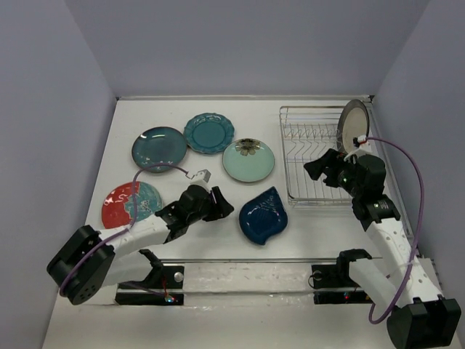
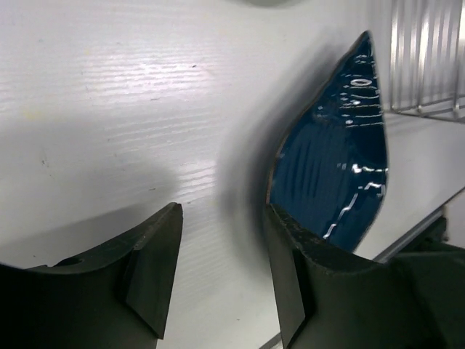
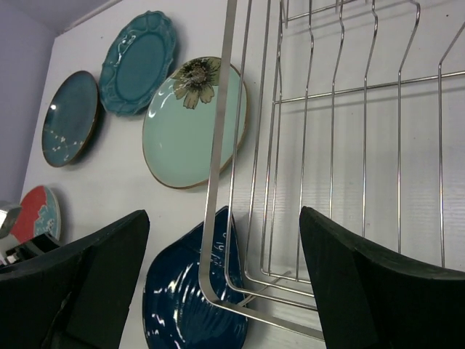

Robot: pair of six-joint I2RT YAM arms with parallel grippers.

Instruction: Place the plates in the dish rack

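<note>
White table (image 1: 305,225) is holding the dark teal plate (image 1: 159,148), wavy teal plate (image 1: 208,133), mint flower plate (image 1: 248,161) and red-rimmed plate (image 1: 123,204) lying flat at the left and middle. The dish rack (image 1: 312,156) is sitting at the upper right with the cream plate (image 1: 352,125) standing in it. The left claw (image 2: 221,218) is hanging open and empty just beside the blue leaf plate (image 2: 334,167), and the right claw (image 3: 224,217) is hanging wide open and empty by the rack's lower edge.

Right hand (image 3: 224,240) fingers wide apart, framing dish rack (image 3: 220,138) corner. Just left of rack: mint flower plate (image 3: 189,134), navy leaf plate (image 3: 182,298). Farther left: scalloped plate (image 3: 138,62), dark teal plate (image 3: 69,116), red-rimmed plate (image 3: 40,211).
</note>
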